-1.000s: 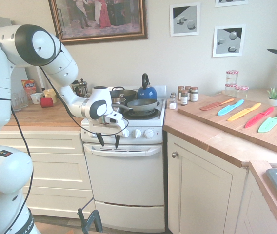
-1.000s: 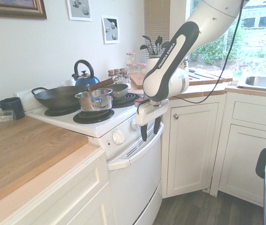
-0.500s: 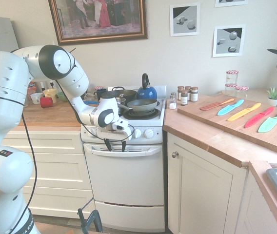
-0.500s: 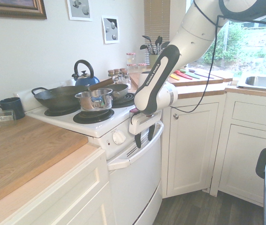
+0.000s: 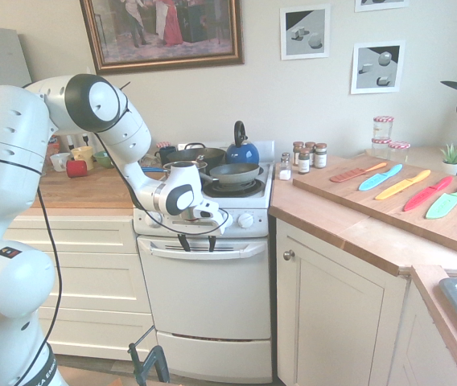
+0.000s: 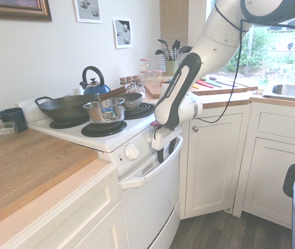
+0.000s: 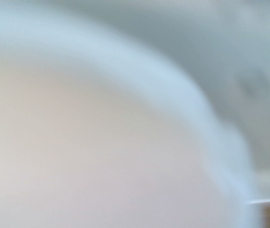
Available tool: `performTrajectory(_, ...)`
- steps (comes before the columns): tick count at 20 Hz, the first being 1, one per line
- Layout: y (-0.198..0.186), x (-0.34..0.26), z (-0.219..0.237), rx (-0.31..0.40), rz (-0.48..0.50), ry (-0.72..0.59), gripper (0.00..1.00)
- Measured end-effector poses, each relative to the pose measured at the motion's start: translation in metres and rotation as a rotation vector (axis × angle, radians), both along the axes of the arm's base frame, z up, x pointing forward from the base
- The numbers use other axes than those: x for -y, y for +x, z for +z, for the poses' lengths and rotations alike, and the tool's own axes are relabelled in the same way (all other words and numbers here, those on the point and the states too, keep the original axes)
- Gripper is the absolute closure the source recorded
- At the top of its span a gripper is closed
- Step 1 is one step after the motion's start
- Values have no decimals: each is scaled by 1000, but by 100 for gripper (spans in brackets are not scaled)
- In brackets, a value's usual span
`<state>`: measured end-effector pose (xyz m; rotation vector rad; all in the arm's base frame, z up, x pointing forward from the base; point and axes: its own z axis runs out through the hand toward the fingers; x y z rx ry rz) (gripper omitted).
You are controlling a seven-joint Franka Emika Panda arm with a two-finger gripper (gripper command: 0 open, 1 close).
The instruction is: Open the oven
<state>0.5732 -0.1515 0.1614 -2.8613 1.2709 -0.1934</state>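
Pincer [image 5: 199, 243], one: open, tips pointing down at the handle [image 5: 204, 252] of the oven [image 5: 204, 293]; door shut.

Arm [image 5: 116, 129]: white w/ blk bands at joints; rounded segs; blk cable; "FRANKA EMIKA" in wht on blk strip.

The oven [image 5: 204, 293] has a smooth, softly glossy white front, beside a wooden tabletop [image 6: 33, 166] with visible grain, while the saucepan [image 6: 105, 110] is shiny polished metal, the wok [image 6: 67, 108] dark, dull metal, and the kettle [image 5: 243, 153] glossy blue.
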Motion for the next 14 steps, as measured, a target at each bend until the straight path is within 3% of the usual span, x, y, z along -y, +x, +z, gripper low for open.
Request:
performTrajectory(7,-73,38,-26,-109,-25,5,0)
performTrajectory(14,-75,30,19,-58,-29,16,0)
